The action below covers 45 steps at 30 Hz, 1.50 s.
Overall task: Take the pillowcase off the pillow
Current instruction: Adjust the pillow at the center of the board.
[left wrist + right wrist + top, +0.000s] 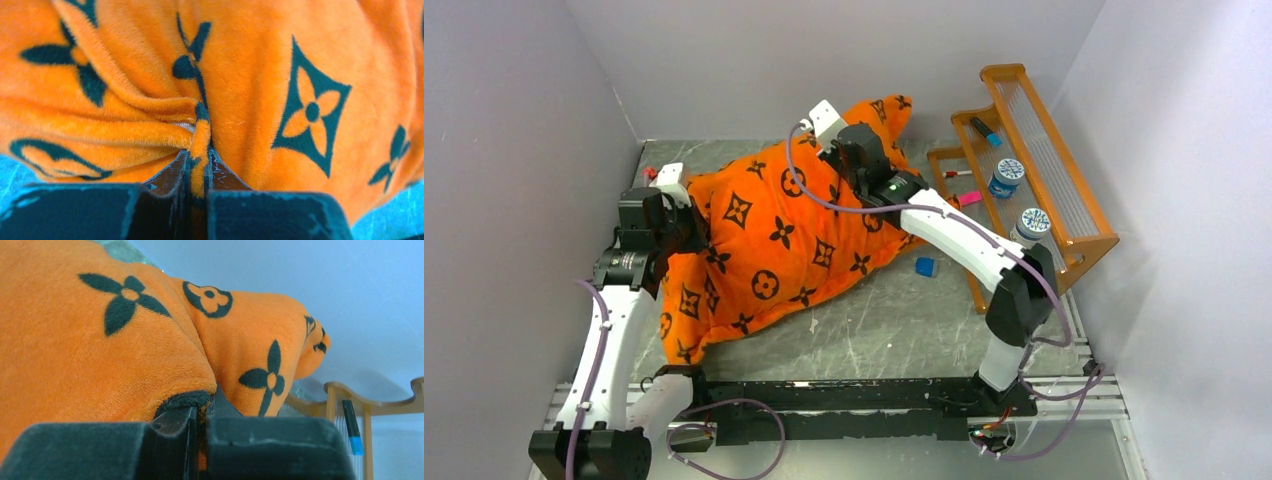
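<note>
Pinching a thin ridge of the pillowcase [774,240] at its left end with the left gripper [200,165], with jaws closed almost tight on the orange cloth, right beside what may be a zip line, though too blurred to say for sure. Nipping another fold near the far right corner with the right gripper [202,412], with jaws likewise closed down on cloth. Lies plump and slanted across the table [894,330], from the near left toward the far right, close to the orange rack [1092,243]. Shows no white of the pillow anywhere, so hardly begun by the look of it: both holds made, opening not yet spread, and the whole cover left to peel off the stuffing inside.
</note>
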Each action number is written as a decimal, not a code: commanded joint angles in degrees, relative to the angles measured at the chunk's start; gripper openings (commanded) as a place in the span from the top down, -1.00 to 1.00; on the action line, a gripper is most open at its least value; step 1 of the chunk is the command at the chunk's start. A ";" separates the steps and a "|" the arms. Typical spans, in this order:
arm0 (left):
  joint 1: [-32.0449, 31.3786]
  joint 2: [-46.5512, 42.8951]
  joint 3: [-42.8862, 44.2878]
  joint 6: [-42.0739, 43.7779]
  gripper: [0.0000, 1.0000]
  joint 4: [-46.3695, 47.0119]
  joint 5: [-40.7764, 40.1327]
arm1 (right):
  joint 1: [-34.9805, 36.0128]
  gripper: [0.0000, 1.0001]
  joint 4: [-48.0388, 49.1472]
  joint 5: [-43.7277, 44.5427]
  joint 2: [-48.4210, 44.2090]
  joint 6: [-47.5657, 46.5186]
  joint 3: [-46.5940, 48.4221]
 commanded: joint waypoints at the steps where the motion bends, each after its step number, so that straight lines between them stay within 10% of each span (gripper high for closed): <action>1: -4.61 -3.71 1.26 -3.50 0.90 4.26 22.46 | 2.07 1.00 15.71 -8.23 2.81 0.65 10.69; 18: -10.16 -9.84 -5.81 -2.33 0.89 -3.09 23.68 | 2.15 1.00 11.70 -15.95 19.86 5.95 21.81; 21: -10.12 -10.75 -4.44 -1.23 0.51 -6.12 16.96 | 2.15 1.00 12.61 -16.14 18.57 6.71 18.43; 31: -10.16 -10.96 3.62 1.28 -0.36 -11.29 -2.69 | 1.24 0.19 15.98 -16.09 7.91 10.18 4.08; 45: -10.16 -6.04 14.00 4.91 -0.85 -10.54 -11.13 | 0.08 -0.67 17.50 -13.42 -16.16 28.29 -25.20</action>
